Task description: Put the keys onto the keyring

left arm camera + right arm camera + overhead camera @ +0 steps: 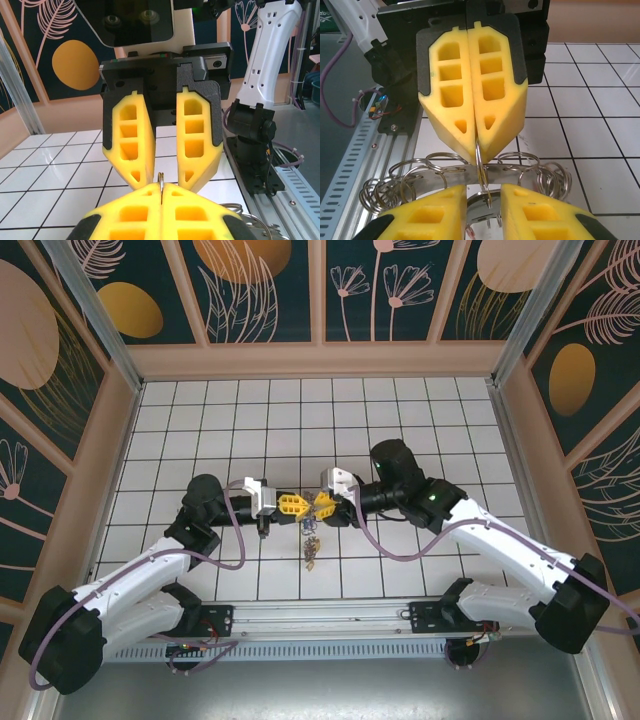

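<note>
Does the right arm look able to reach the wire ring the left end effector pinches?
Probably yes: the open right end effector faces the left end effector tip to tip, fingers flanking the wire ring.

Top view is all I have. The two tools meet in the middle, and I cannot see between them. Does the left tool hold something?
Observer: Yes. In its own wrist view the left tool is shut on a thin metal ring, which stands up out of the grip.
Operator: And the right tool?
Observer: In the right wrist view the right tool is open, and the thin ring passes through its gap.
Operator: What else is close to them?
Observer: Just under them, many small wire loops cluster along a flat metal band.
</note>
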Available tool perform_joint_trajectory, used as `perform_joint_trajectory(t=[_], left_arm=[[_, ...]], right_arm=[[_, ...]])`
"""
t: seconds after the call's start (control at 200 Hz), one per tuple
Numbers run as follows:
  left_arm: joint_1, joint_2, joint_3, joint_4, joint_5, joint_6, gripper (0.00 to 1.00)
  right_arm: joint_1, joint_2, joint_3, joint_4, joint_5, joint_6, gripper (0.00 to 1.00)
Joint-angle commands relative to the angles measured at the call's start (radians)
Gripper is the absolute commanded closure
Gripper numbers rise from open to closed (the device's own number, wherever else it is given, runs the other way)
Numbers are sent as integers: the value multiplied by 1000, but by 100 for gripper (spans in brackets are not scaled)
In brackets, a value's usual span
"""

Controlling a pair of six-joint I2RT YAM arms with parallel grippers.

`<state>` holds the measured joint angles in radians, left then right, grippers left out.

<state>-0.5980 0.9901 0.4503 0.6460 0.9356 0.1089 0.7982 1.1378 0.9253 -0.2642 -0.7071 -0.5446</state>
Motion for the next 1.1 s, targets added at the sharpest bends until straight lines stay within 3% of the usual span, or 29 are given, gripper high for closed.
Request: perform_joint_trajectory(t=[0.0, 0.385, 0.651, 0.746, 0.911, 1.096], left_arm=[[-5, -8, 13, 76, 26, -18, 100], [-4, 15, 25, 76, 36, -17, 100], [-4, 7, 25, 55, 16, -20, 100], [-5, -23, 43, -96, -9, 67, 99], [-3, -42, 125, -489, -90, 303, 81], [-4, -25, 153, -610, -108, 349, 79]], right_arm=[[5, 20, 25, 38, -47, -23, 75], [15, 31, 41, 49, -34, -28, 78], [16, 22, 35, 11, -14, -43, 100], [18, 17, 45, -27, 31, -55, 100], [50, 37, 98, -137, 143, -96, 100], [101, 89, 156, -200, 245, -124, 100]])
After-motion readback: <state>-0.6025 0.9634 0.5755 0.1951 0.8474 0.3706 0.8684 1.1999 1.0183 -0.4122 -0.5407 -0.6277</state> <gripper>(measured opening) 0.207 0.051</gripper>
